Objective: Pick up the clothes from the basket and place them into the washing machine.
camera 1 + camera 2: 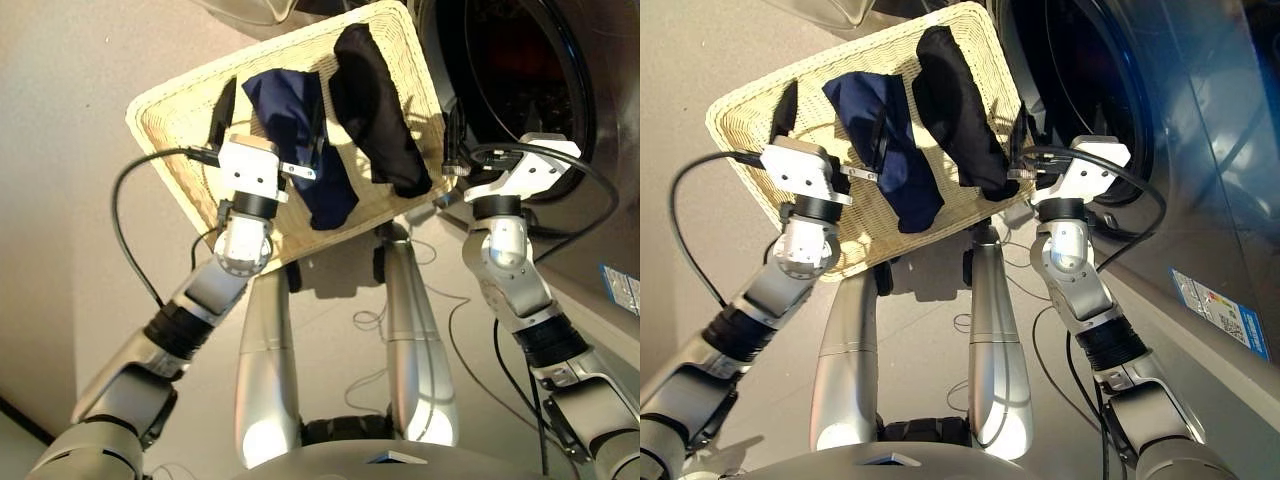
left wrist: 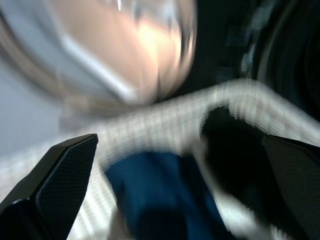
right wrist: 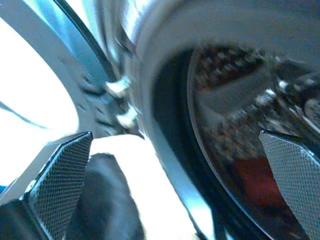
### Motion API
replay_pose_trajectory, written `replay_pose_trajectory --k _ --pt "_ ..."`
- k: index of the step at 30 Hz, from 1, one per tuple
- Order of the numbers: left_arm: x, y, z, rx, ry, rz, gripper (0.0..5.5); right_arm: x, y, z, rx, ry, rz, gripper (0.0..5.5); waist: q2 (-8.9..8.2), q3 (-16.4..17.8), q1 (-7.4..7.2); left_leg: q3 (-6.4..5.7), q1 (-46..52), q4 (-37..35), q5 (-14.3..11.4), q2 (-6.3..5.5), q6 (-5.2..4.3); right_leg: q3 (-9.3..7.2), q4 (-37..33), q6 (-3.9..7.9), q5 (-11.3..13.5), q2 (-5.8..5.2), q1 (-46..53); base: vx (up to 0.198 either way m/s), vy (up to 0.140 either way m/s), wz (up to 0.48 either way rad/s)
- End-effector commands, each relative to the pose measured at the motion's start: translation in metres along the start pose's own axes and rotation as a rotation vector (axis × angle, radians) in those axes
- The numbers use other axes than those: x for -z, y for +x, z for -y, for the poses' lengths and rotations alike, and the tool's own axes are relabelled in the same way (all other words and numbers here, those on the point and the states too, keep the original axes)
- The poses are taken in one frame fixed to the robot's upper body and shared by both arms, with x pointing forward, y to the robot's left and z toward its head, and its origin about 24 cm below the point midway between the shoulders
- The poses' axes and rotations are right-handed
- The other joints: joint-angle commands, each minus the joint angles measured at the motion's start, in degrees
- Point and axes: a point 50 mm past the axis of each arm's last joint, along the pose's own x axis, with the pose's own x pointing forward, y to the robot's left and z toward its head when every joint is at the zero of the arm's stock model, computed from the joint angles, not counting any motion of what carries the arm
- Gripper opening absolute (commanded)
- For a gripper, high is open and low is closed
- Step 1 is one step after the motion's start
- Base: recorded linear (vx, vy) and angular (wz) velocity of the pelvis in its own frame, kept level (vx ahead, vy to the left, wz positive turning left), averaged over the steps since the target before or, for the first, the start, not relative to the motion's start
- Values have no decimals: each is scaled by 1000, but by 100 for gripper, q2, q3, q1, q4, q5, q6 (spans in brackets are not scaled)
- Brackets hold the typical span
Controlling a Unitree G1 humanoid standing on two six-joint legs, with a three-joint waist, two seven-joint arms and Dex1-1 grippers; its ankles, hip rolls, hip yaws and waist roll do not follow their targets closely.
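Over the basket (image 1: 180,120), the left end effector (image 1: 268,118) hangs open above the navy garment (image 1: 300,150), with the black garment (image 1: 380,110) to its right. Right end effector (image 1: 452,150) is open and empty beside the washing machine (image 1: 520,70), where red cloth (image 3: 250,172) lies in the drum.

Both wrist views are smearing badly. The washing machine (image 1: 520,70) is getting cropped at the frame edge, and the left arm is covering part of the basket (image 1: 180,120).

A grey floor (image 1: 80,300) extends beneath the scene. Thin pale cables (image 1: 375,322) lie loosely coiled on it. Small black casters (image 1: 381,265) rest on the floor.
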Motion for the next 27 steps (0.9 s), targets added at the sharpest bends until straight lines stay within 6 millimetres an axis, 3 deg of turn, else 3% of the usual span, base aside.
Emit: replay_pose_trajectory --k 1,5,13,19,27 --pt "-5 13 17 13 -115 -1 550 -42 6 -31 -129 113 221 550 -188 -79 27 -53 154 -395 337 -28 -162 -256 165 -91 -327 17 239 0 0 0" --pt "9 24 42 -2 -239 -127 550 -50 10 -61 -209 192 248 550 -259 -79 -35 -85 121 -313 324 -4 -193 -254 292 -109 -392 31 211 4 -28 -8" --pt "12 35 82 -28 -504 -287 550 -61 23 -107 -309 284 266 550 -238 -79 -100 -29 25 -429 397 45 -268 -262 222 -121 -324 45 81 1 -7 -2" --pt "20 44 86 -86 -621 -402 550 -64 24 -125 -350 343 247 550 -263 -79 -154 -20 -89 -416 398 72 -299 -260 253 -122 -325 78 -47 0 0 0" --pt "25 54 77 -211 -669 -460 550 -66 22 -129 -355 371 240 550 -338 -79 -228 -50 -351 -202 316 112 -313 -276 433 -129 -392 97 -281 0 0 0"
